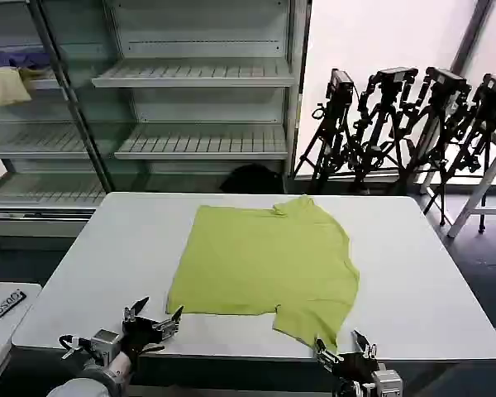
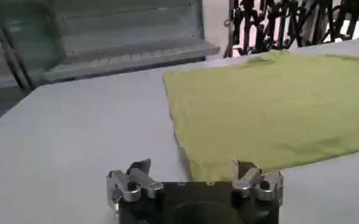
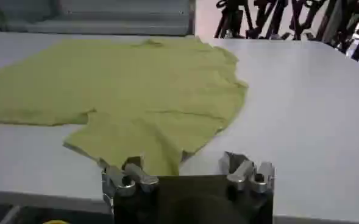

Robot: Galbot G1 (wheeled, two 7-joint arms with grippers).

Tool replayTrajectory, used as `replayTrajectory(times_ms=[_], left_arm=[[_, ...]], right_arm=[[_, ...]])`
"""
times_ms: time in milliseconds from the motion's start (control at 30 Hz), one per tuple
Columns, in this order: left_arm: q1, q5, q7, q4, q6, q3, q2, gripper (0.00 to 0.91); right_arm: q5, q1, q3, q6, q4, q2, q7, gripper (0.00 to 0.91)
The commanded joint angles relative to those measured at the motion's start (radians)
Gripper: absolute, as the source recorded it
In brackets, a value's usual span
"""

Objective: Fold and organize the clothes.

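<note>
Head view, T-shirt (image 1: 264, 265) flat, just beyond right hand (image 1: 345, 351)

Left gripper (image 1: 153, 316), metal two-finger claw on black wrist block: low at near table edge, left side, fingers spread wide apart, nothing between them; same spread seen in left wrist view (image 2: 194, 176). Right gripper (image 1: 341, 346), matching metal claw: low at near edge, right side, fingers parted, holding nothing; wide gap also in right wrist view (image 3: 188, 170). Both arms low, pointing forward.
</note>
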Motion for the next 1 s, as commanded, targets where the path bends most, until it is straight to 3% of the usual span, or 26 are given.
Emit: replayTrajectory(times_ms=[33, 67, 100, 133, 167, 200, 233, 300, 367, 833, 1000], left_arm=[[0.002, -0.010, 0.003, 0.001, 0.000, 0.004, -0.007, 0.907], [0.002, -0.010, 0.004, 0.000, 0.000, 0.004, -0.009, 0.907], [0.002, -0.010, 0.004, 0.000, 0.000, 0.005, -0.009, 0.887], [0.003, -0.009, 0.006, -0.002, 0.000, 0.005, -0.011, 0.826], [0.003, -0.008, 0.007, -0.003, 0.001, 0.006, -0.011, 0.695], [0.003, -0.008, 0.010, -0.003, 0.001, 0.006, -0.012, 0.595], [0.003, -0.007, 0.014, -0.003, 0.001, 0.007, -0.012, 0.343], [0.003, -0.007, 0.021, -0.002, 0.001, 0.008, -0.011, 0.121], [0.000, 0.001, 0.022, 0.006, 0.001, 0.009, -0.011, 0.020], [-0.012, 0.030, 0.031, 0.054, -0.003, 0.025, -0.012, 0.020], [-0.026, 0.005, 0.016, 0.057, -0.006, 0.025, -0.019, 0.000]], right_arm=[[0.003, 0.001, -0.013, 0.006, -0.016, 0.004, -0.002, 0.363], [0.003, 0.001, -0.014, 0.007, -0.016, 0.004, -0.002, 0.363], [0.003, 0.001, -0.016, 0.007, -0.017, 0.004, -0.003, 0.151], [0.004, 0.001, -0.017, 0.010, -0.016, 0.004, -0.003, 0.091], [0.004, 0.001, -0.016, 0.010, -0.015, 0.004, -0.003, 0.000], [0.004, 0.001, -0.016, 0.010, -0.015, 0.004, -0.005, 0.000], [0.004, 0.001, -0.015, 0.012, -0.014, 0.003, -0.005, 0.000], [0.005, 0.001, -0.014, 0.013, -0.012, 0.003, -0.006, 0.000], [0.005, 0.001, -0.013, 0.013, -0.009, 0.004, -0.007, 0.000], [0.004, 0.007, -0.003, 0.011, -0.006, 0.003, -0.016, 0.000], [0.034, 0.007, -0.001, 0.042, -0.003, 0.002, -0.018, 0.000]])
